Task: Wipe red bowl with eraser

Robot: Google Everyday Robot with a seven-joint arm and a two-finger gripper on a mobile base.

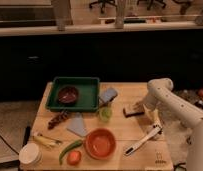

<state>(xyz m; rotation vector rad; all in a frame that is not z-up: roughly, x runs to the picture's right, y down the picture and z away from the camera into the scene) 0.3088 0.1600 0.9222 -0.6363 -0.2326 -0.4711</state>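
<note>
The red bowl (100, 143) sits empty at the front middle of the wooden table (130, 92). The eraser (131, 111), a small tan block over a dark base, lies on the table right of centre, up and to the right of the bowl. My gripper (139, 107), on the white arm coming in from the right, is down at the eraser's right end and seems to touch it.
A green tray (91, 84) at the back left holds a dark bowl (68, 94). A blue-grey slab (76, 125), a green cup (105, 114), a white brush (142, 140), a green pepper (70, 148), a tomato (73, 157) and a white lid (30, 154) lie around.
</note>
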